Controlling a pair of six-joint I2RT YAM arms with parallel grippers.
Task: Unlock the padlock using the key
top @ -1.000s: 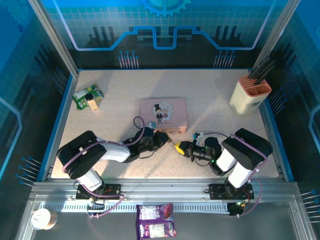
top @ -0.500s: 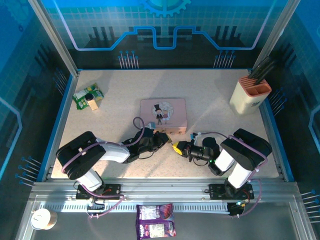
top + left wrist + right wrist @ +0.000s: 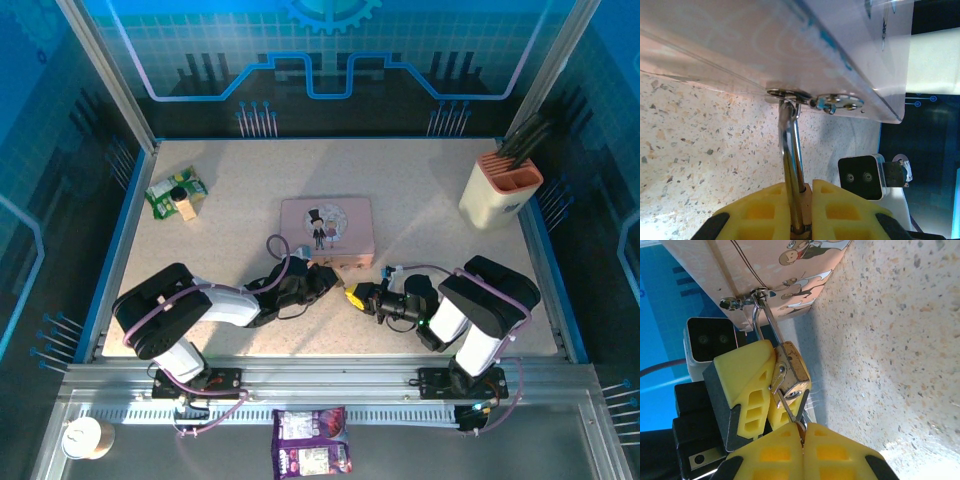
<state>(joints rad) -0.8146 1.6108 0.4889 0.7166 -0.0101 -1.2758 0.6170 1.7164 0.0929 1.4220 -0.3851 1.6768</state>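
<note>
— Where is the padlock?

— It hangs at the near edge of the pink tin, and its thin silver shackle is threaded through the tin's metal hasp. From the right wrist, the brass body is tilted just below that hasp.

— And the left gripper?

— It is clamped on the padlock. The yellow fingers press in from both sides, with the shackle rising out of the seam between them. The right wrist view shows the same grip (those fingers hug the brass body's side).

— What is the right gripper doing?

— Its two yellow pads are squeezed together on the key. The key is a thin silver strip running from their seam up to the lower end of the padlock. The tip meets the body there, but I cannot tell how deep it sits.

— How do the arms lie from above?

— Both reach low across the speckled table, and the grippers meet nose to nose just in front of the tin.
</note>
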